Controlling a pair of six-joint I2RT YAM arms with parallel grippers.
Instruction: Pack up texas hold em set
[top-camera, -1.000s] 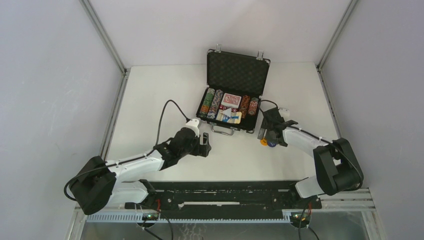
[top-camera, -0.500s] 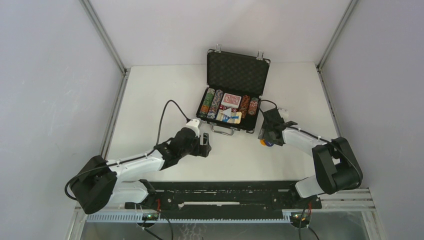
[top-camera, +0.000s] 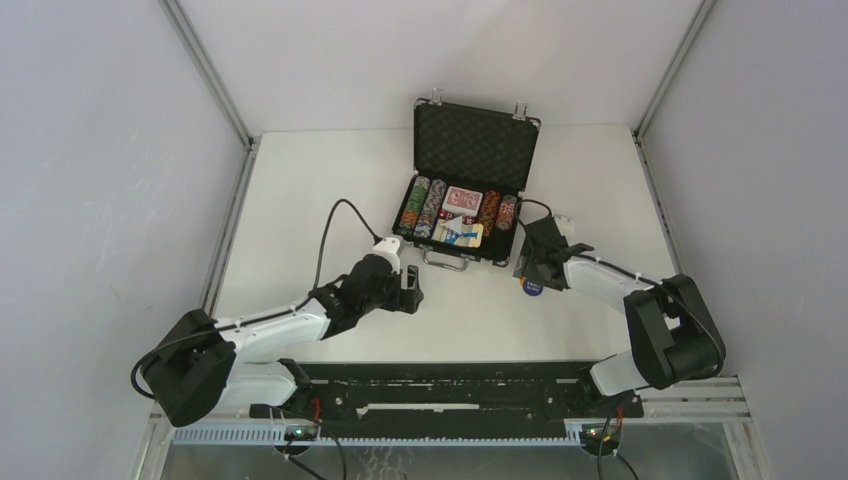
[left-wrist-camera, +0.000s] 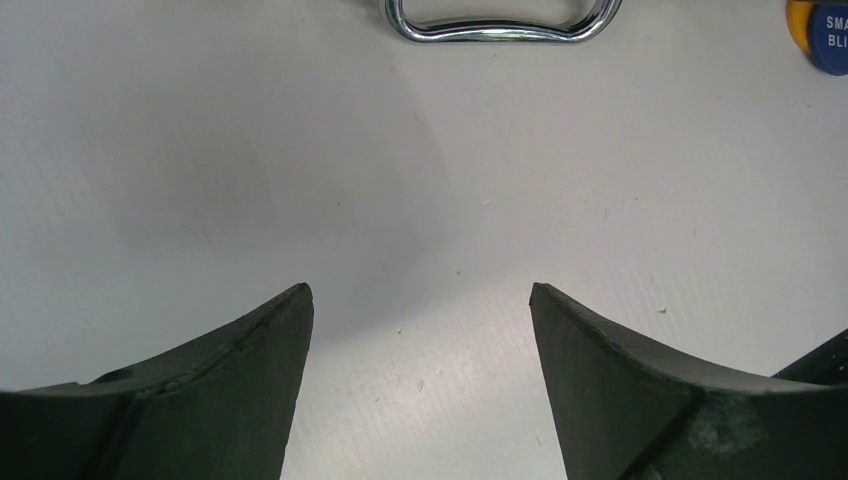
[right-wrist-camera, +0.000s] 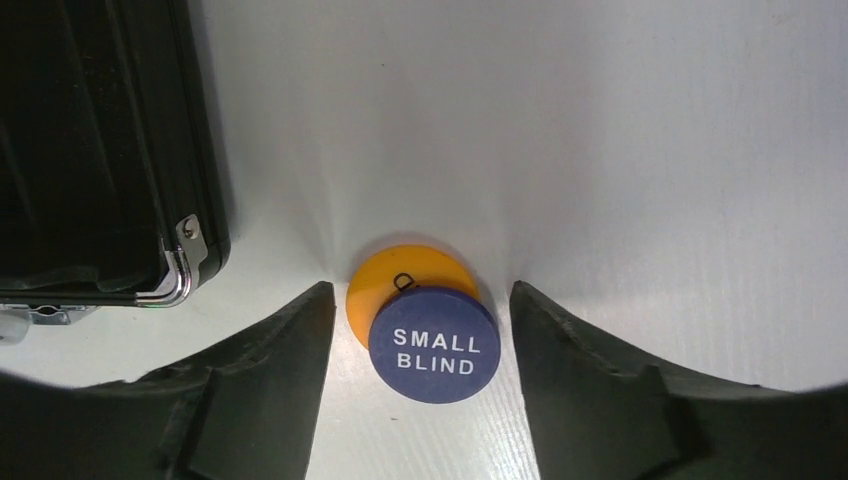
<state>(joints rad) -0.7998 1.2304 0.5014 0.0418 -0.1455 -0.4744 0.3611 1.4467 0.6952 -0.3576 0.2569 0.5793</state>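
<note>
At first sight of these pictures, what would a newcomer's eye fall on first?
First comes the open black briefcase at the far middle of the table, its tray filled with rows of multicoloured poker chips and cards. Then comes the blue SMALL BLIND button, lying partly on a yellow button on the table just outside the case's near right corner, between the open fingers of the right gripper.

Black briefcase (top-camera: 470, 145): 1
Chip rows (top-camera: 433, 208): 4
Card decks (top-camera: 462, 199): 2
Round buttons (right-wrist-camera: 433, 345): 2, 1 blue, 1 orange
</note>
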